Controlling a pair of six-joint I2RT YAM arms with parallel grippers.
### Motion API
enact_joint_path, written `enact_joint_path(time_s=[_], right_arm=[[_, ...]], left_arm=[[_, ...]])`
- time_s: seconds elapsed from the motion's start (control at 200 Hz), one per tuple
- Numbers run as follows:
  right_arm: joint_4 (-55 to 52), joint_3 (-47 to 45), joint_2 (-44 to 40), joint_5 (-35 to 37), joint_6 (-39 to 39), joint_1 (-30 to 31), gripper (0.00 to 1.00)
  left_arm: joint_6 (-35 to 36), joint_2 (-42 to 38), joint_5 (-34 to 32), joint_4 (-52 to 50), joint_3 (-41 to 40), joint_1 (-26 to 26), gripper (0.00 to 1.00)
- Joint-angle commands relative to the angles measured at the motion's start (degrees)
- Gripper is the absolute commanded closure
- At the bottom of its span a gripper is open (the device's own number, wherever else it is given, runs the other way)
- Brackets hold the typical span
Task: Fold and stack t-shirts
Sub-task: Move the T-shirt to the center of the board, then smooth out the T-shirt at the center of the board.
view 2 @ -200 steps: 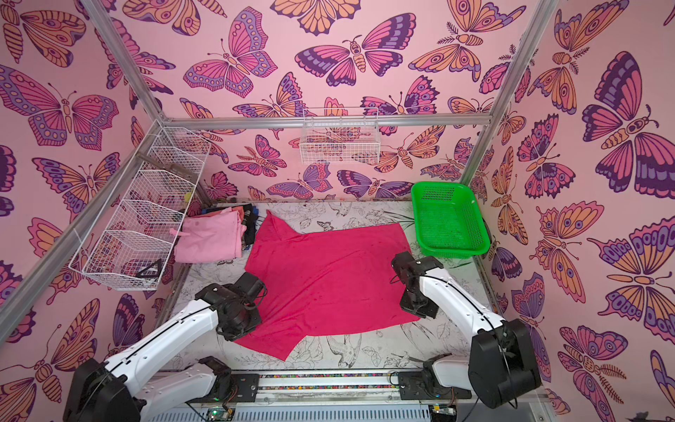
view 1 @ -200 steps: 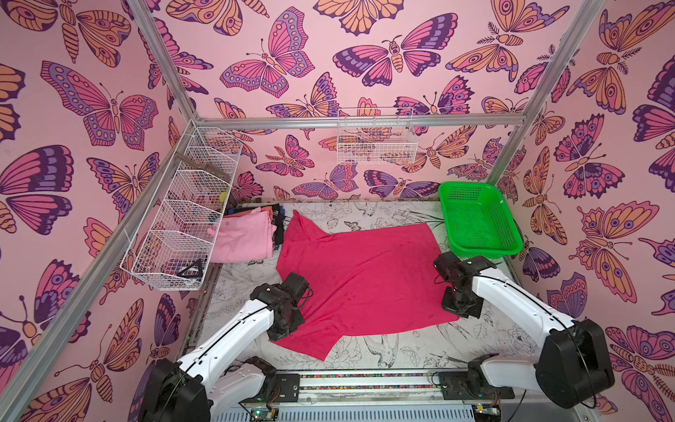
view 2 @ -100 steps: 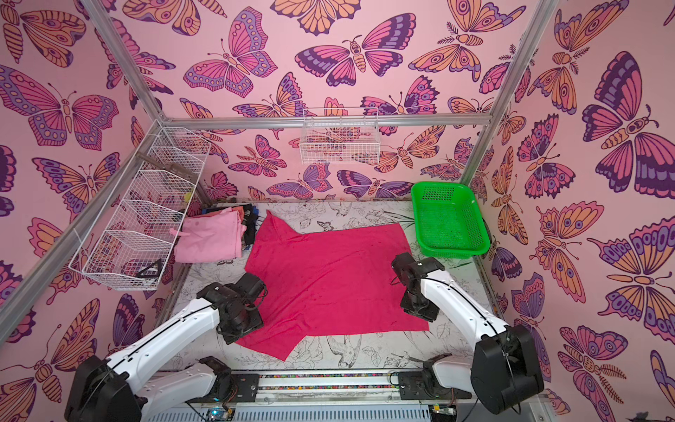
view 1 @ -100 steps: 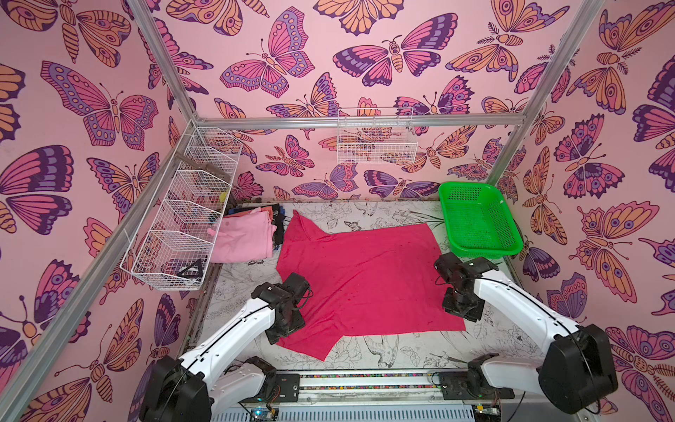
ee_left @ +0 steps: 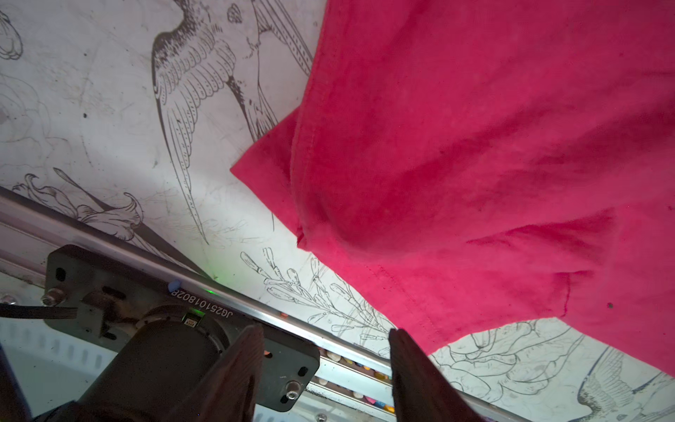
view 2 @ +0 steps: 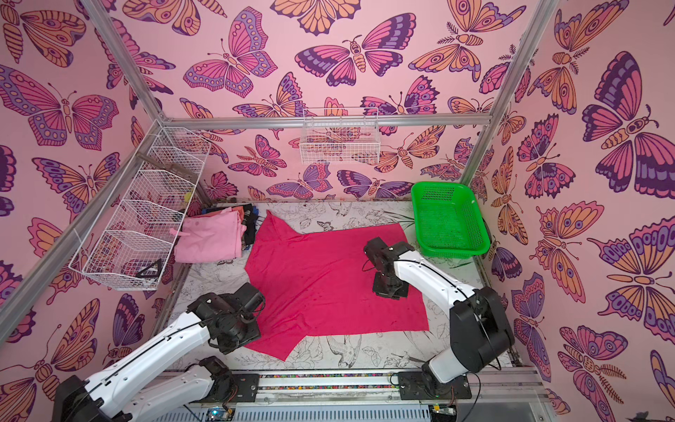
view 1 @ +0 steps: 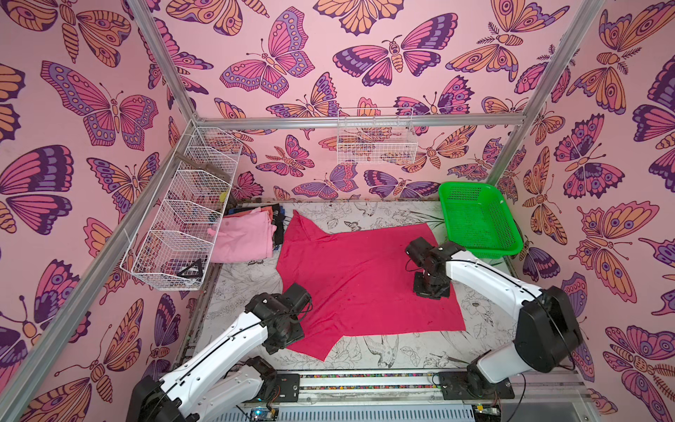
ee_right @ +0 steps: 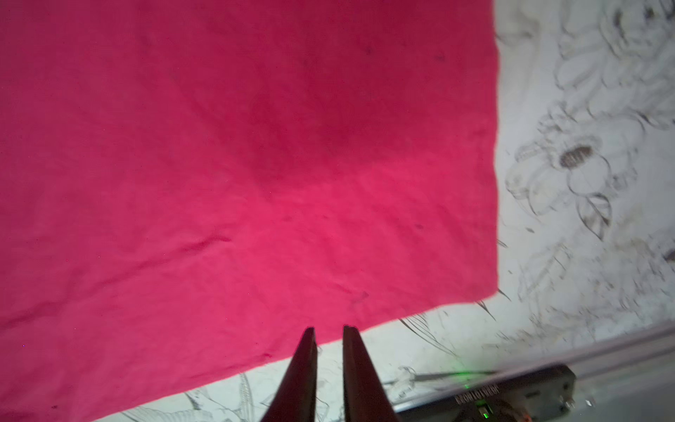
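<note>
A crimson t-shirt [view 1: 365, 285] [view 2: 328, 285] lies spread flat on the table, one sleeve pointing to the far left and one to the near left. My left gripper [ee_left: 327, 330] hangs open over the table just off the near sleeve [ee_left: 475, 146], nothing between its fingers. My right gripper [view 1: 431, 288] [ee_right: 327, 327] points down over the shirt's right part [ee_right: 255, 146], its fingers a narrow gap apart and empty. A folded light pink t-shirt [view 1: 243, 237] [view 2: 210, 237] tops a stack at the far left, with orange [view 1: 268, 210] and dark [view 1: 279, 226] cloth showing beneath it.
A green mesh basket [view 1: 485, 252] [view 2: 453, 252] stands empty at the far right corner. White wire baskets [view 1: 182, 219] hang along the left wall and one [view 1: 376, 139] on the back wall. The arms' base rail [view 1: 365, 380] runs along the table's near edge.
Both grippers went from shut to open, letting go of the crimson shirt; the right one has narrowed again. The right gripper moved left, further over the shirt. The left arm barely moved.
</note>
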Motion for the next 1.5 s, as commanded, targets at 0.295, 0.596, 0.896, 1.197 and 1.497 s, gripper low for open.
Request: enact_joint_path(time_s=[0.295, 0.596, 0.896, 1.197, 1.497], right_arm=[[5.8, 5.0, 10.1, -3.7, -3.0, 0.8, 0.88], [6.9, 4.2, 13.2, -4.1, -4.1, 0.8, 1.00], [7.3, 4.7, 16.7, -5.0, -4.3, 0.9, 1.00], [7.4, 4.3, 16.3, -4.9, -4.3, 0.8, 1.00], [7.5, 3.9, 15.9, -4.5, -4.3, 0.7, 1.00]], left_arm=[[0.5, 15.0, -5.4, -0.4, 7.1, -7.5, 0.49], [1.2, 23.1, -5.4, 0.3, 9.8, -10.8, 0.87], [0.6, 23.6, -2.8, 0.4, 6.7, -12.9, 0.84], [3.5, 29.1, -0.7, 3.4, 7.8, -14.9, 0.77], [4.0, 30.9, 1.8, 7.2, 5.3, -16.3, 0.54]])
